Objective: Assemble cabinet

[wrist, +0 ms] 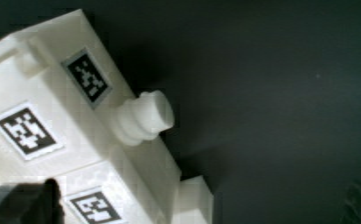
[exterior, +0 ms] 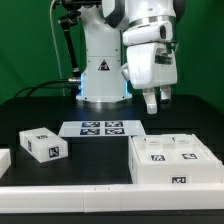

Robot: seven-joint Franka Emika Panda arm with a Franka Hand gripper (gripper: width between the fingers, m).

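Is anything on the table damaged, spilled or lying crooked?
Nothing looks damaged or spilled. Only the small white block, at the exterior view's left, lies turned askew to the marker board; the cabinet sits straight.

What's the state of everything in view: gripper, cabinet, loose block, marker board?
gripper: open, empty, raised off the table.
cabinet: resting on the table, tags facing up, not gripped.
small white tagged block: loose on the table at the exterior view's left, apart from the cabinet.
marker board: lying flat on the table, untouched.
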